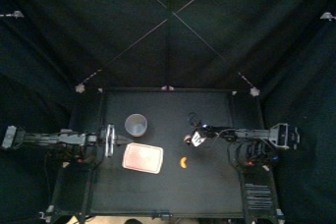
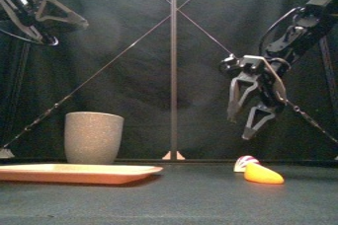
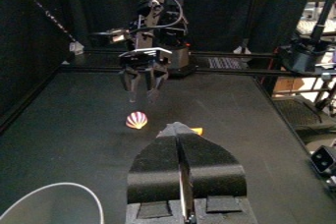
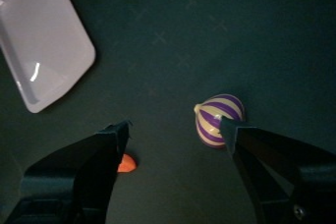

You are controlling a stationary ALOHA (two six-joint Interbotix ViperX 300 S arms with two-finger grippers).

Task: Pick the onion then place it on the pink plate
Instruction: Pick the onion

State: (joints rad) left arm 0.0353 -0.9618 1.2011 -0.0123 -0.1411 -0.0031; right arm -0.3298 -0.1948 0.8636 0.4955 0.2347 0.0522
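Your right pincer [image 4: 182, 132] hangs wide open and empty above the tabletop [image 1: 210, 184]. The purple-striped onion [image 4: 217, 120] lies below it, nearer one jaw, just beside an orange toy food [image 2: 264, 175] and clear of the pink plate [image 2: 73, 173] to its left. Your left pincer [image 3: 183, 141] rests at the left side with its jaws pressed together and nothing in them, and the grey speckled cup [image 2: 93, 137] stands behind the plate.

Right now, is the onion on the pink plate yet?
Not yet. Nothing is done: the onion lies on the table, not on the pink plate. In hand: the right gripper, jaws open, hovers above the onion. Left: lower, grab it, carry it to the plate, let go. The left gripper rests at the table's left.
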